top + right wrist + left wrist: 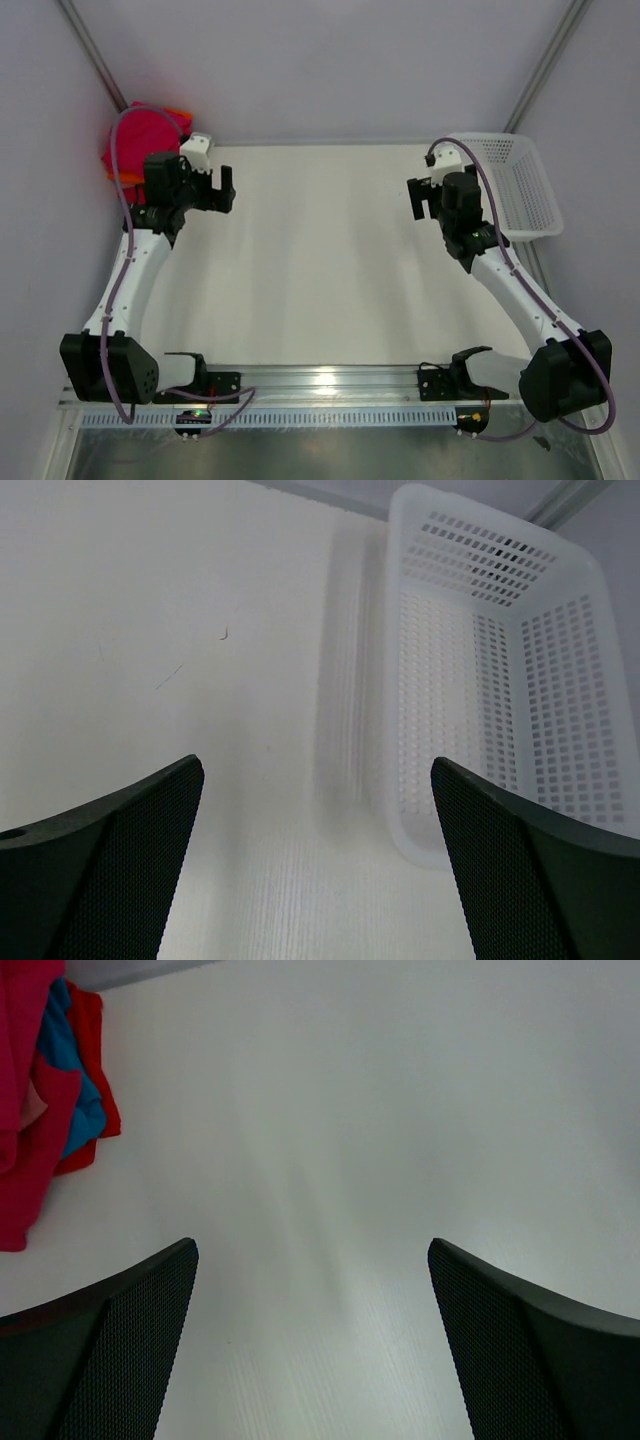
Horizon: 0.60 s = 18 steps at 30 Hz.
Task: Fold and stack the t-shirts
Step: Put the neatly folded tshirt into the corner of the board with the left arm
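the shirts (pixel 140 135) lie in one bunched heap at the far left corner of the counter (pixel 330 260), pressed against the left wall. magenta cloth is on top, with red and orange at the edges; the left wrist view also shows a strip of blue (pixel 75 1080) between the folds. how many shirts are in the heap cannot be told. they do not look folded flat or squared, though whether this is a loose pile or a rough stack is hard to settle from here.

the left fingers (pixel 210 190) hang just near and right of the heap, spread wide apart with nothing between them. the right fingers (pixel 428 198) hang at the far right, also wide apart and holding nothing, just left of a white basket (pixel 515 185), which looks empty in the right wrist view.

the cloth should be light, soft and limp, so it will sag, drape and drag neighbours with it. layers are tangled, so a deep pinch risks lifting several at once. a better hold is probably a thin pinch on an outer edge or hem of the top magenta piece, ideally with both sets of fingers at two corners to spread it.
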Available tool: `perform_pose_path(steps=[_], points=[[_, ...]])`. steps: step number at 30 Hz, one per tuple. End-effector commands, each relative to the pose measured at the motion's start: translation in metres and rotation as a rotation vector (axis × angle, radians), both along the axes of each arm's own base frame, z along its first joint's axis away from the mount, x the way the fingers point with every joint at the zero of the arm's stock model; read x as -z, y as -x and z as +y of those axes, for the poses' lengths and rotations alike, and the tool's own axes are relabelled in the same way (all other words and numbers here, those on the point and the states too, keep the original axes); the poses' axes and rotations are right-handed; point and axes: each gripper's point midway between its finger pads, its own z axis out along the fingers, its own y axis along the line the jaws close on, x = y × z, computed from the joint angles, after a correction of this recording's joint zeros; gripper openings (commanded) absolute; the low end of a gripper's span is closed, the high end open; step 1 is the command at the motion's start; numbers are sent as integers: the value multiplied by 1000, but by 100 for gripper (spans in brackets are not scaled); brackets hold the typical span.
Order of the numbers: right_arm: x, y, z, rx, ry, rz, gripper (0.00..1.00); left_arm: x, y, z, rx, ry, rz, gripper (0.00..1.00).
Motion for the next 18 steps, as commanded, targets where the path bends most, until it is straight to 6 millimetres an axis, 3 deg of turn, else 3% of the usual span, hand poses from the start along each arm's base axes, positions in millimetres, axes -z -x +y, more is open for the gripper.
perform_pose_path(steps=[1, 6, 8, 9, 11, 12, 13, 14, 18], points=[[-39, 0, -21, 132, -19, -118, 99, -27, 9, 8, -28, -24, -118, 99], [-39, 19, -39, 212, -19, -145, 99, -11, 17, 13, -84, 0, -119, 99], [-54, 28, -49, 256, -50, -209, 99, -10, 16, 15, -108, 24, -150, 99], [-47, 33, -54, 268, -49, -213, 99, -5, 15, 16, -116, 24, -151, 99], [-65, 42, -67, 338, -96, -323, 99, 10, 15, 18, -150, 42, -135, 99], [-63, 49, -81, 417, -98, -367, 99, 16, 11, 20, -163, 44, -141, 99], [-47, 63, -101, 535, -96, -404, 99, 33, -1, 25, -205, 42, -115, 99], [-47, 64, -101, 536, -95, -401, 99, 32, -2, 25, -206, 43, -117, 99], [-2, 53, -80, 413, -105, -294, 99, 60, -11, 22, -192, 42, -66, 99]])
